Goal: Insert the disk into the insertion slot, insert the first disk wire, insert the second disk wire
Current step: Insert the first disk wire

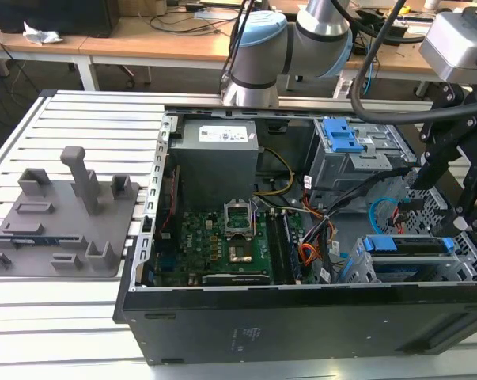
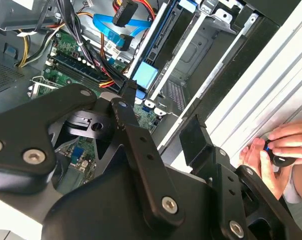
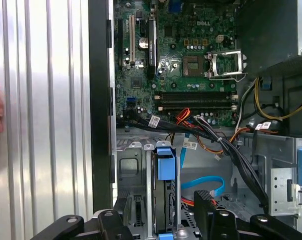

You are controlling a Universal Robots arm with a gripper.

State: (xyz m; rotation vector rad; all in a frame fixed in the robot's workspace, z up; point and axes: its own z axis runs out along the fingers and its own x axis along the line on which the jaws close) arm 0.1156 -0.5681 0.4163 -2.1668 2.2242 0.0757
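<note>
The disk [image 1: 410, 245], dark in its blue caddy, sits inside the insertion slot [image 1: 353, 269], the low grey cage at the exterior view's right. In the first wrist view it stands edge-on, with the caddy's blue tab [image 3: 164, 162] showing. My gripper [image 1: 444, 198] hovers above it, open, with nothing between its black fingers [image 3: 206, 215]. The first disk wire [image 3: 188, 201], red and orange, ends in a black plug [image 2: 124, 14] that lies loose beside the disk. The second disk wire [image 3: 206, 181], light blue, loops close by [image 2: 108, 22].
A taller grey cage with a blue latch [image 1: 341, 138] stands behind the slot. The motherboard [image 1: 222, 237] and power supply [image 1: 218, 158] fill the case's left half in the exterior view. A grey fixture block [image 1: 64, 214] lies on the slatted table. A person's hand [image 2: 281, 150] holds a small object outside the case.
</note>
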